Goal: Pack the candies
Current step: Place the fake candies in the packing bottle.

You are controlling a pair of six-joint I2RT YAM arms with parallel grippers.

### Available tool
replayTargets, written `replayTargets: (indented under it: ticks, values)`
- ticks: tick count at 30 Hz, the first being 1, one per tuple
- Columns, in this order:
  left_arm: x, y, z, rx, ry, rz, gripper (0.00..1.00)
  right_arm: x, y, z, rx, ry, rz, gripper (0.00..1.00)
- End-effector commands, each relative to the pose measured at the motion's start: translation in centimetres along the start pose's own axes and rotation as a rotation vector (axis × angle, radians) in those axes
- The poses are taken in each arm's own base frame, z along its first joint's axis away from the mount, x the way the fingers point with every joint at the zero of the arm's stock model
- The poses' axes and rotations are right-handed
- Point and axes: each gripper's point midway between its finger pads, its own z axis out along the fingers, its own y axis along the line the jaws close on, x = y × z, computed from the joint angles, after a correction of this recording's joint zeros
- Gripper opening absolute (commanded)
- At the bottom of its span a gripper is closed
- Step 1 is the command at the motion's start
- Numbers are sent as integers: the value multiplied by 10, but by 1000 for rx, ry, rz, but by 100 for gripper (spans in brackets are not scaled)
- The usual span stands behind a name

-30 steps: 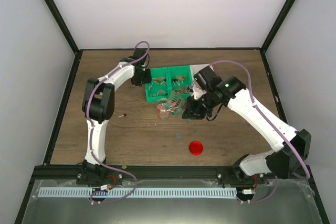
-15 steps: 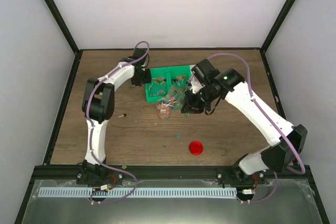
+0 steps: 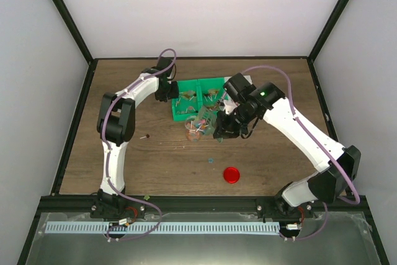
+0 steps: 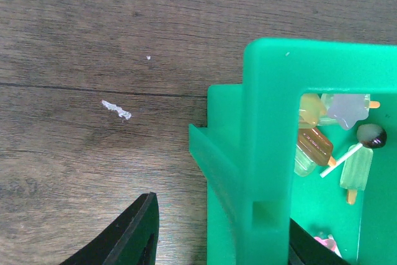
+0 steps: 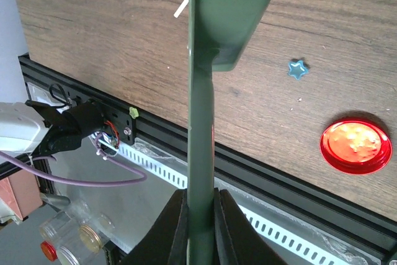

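**Scoop held beside the jar, tray straddled**

From above: one green tray (image 3: 198, 80) sits mid-table. The left gripper (image 3: 166, 91) is at its left end. The right gripper (image 3: 222, 127) is just right of the one clear jar (image 3: 193, 132) and angles a dark scoop (image 3: 214, 123) toward it, probably to tip sweets in. The candies (image 3: 186, 97) lie in the tray's compartments, with a colourful bunch at the jar. One red lid (image 3: 231, 174) lies well apart, nearer the arms, which leaves the jar mouth free. Two strays rest on the table (image 3: 124, 166): a blue star (image 3: 212, 160) and a dark-headed lollipop (image 3: 147, 136).

Left wrist: the jaws stand apart astride the tray's wall. One finger is outside and clear of it, the other inside. This looks like a brace against sliding rather than a clamp. Seven sweets show in that compartment: amber, brown, pale green, lilac, a lollipop, a green ice-lolly shape and a pink one at the edge.

Right wrist: both fingers are closed tight on the scoop's handle, which is seen edge-on. Whether the bowl carries anything cannot be told. Beyond it lie the lid, the star and one white stick (image 5: 182, 4).
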Motion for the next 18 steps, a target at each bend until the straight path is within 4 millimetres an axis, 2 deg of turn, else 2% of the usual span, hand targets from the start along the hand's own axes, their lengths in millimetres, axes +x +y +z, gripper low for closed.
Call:
replayTargets:
  ticks: [1,7,13,18]
  values:
    - [-3,5,-6,-1,-13,-9,40,10,-8,11,24,46,6,1]
    - [-3,5,-5,2,-12,-11,40,9,-13,14,45,48,2,1]
    - [-3,5,-6,0,-12,-11,40,-5,-4,2,45,-19,-1,1]
    - [-2,5,-6,1,-9,-9,40,-8,1,-7,29,-47,1,1]
